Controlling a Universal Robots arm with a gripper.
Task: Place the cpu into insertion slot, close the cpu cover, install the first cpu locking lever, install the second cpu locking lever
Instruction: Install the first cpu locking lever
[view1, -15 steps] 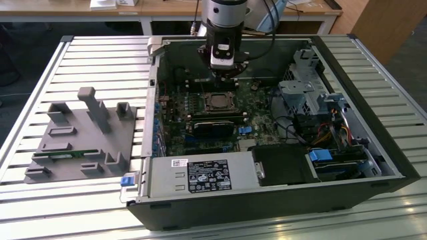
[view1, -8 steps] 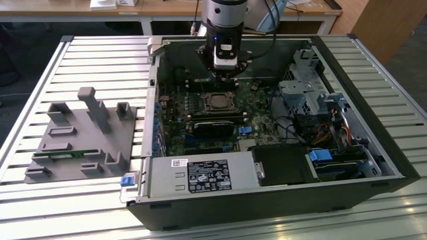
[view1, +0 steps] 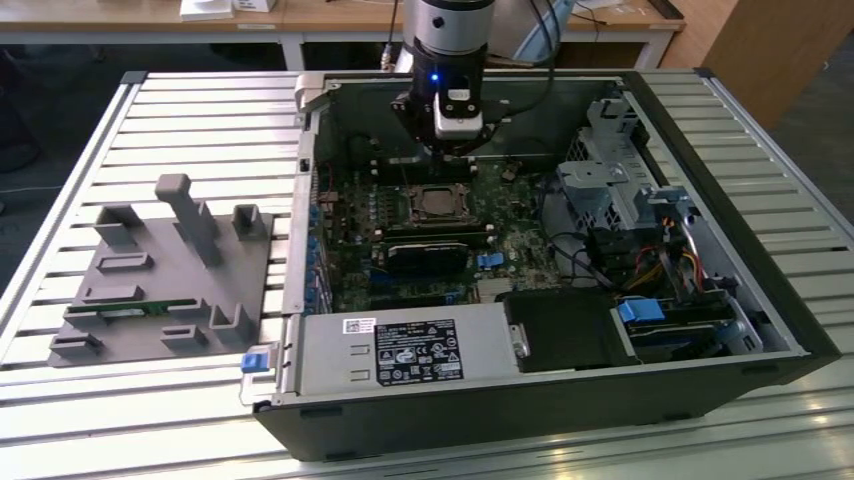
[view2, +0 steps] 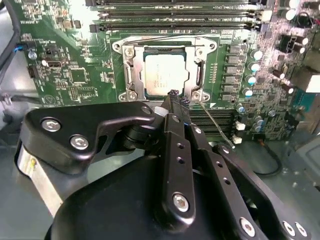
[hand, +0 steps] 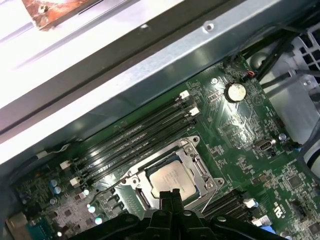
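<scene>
Cpu (view2: 164, 75), flat dull-grey square, framed by metal cpu cover (view2: 199, 75).

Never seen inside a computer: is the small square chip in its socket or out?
In. In both wrist views the cpu lies flat within the socket, framed by metal.

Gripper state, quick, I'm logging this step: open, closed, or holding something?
Gripper: closed, nothing visible between its fingertips; tips near the edge of the cpu cover.
</scene>
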